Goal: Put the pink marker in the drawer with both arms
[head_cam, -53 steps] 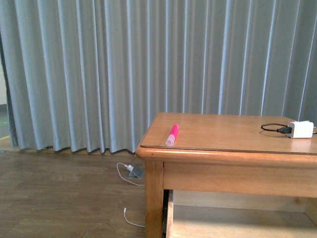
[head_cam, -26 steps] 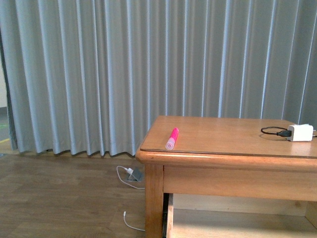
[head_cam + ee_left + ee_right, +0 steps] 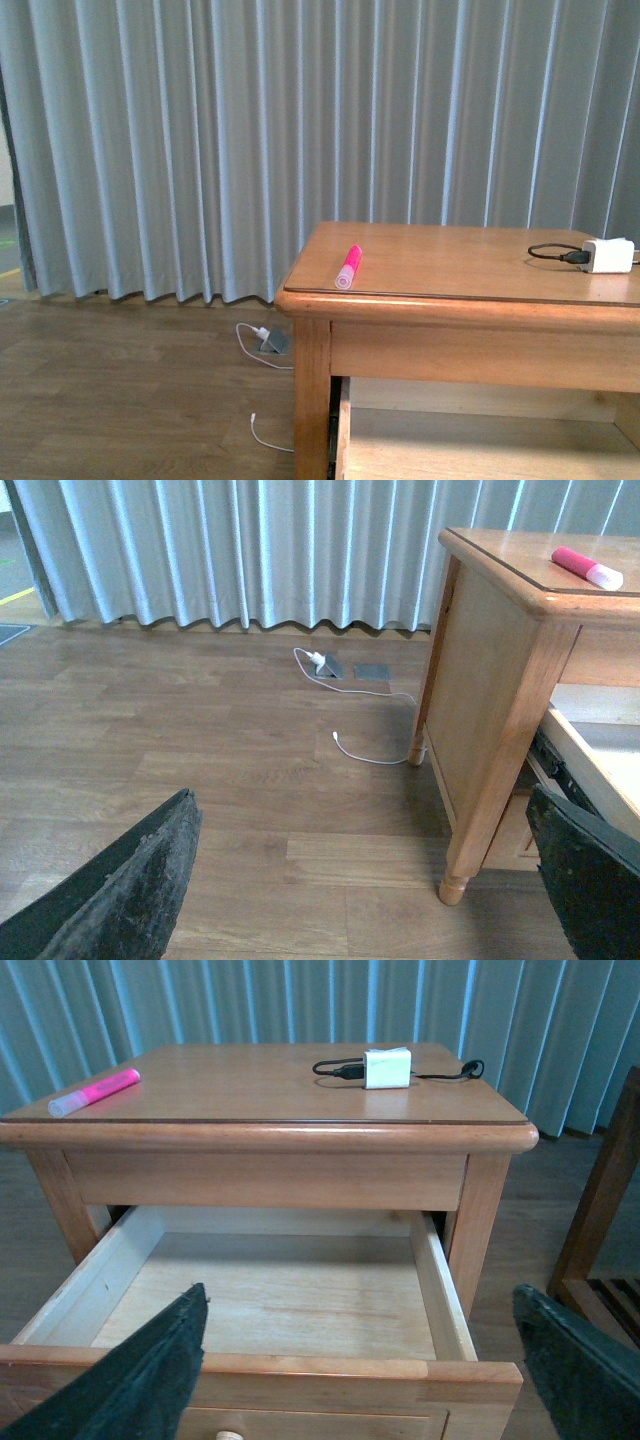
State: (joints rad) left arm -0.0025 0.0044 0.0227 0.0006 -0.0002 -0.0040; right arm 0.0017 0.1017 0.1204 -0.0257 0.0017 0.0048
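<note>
The pink marker lies on the wooden dresser top near its left front corner, pale cap end toward the front. It also shows in the left wrist view and the right wrist view. The drawer is pulled out below the top, and its pale interior holds nothing; part of it shows in the front view. My right gripper is open above the drawer's front edge. My left gripper is open and low over the floor, left of the dresser. Neither arm shows in the front view.
A white charger block with a black cable sits at the top's right side. A white cable and a floor socket lie on the wooden floor by the dresser leg. Grey curtains hang behind. A wooden frame stands right of the dresser.
The front view has shifted slightly, so the dresser sits a little differently in frame. The marker and the charger lie where they were.
</note>
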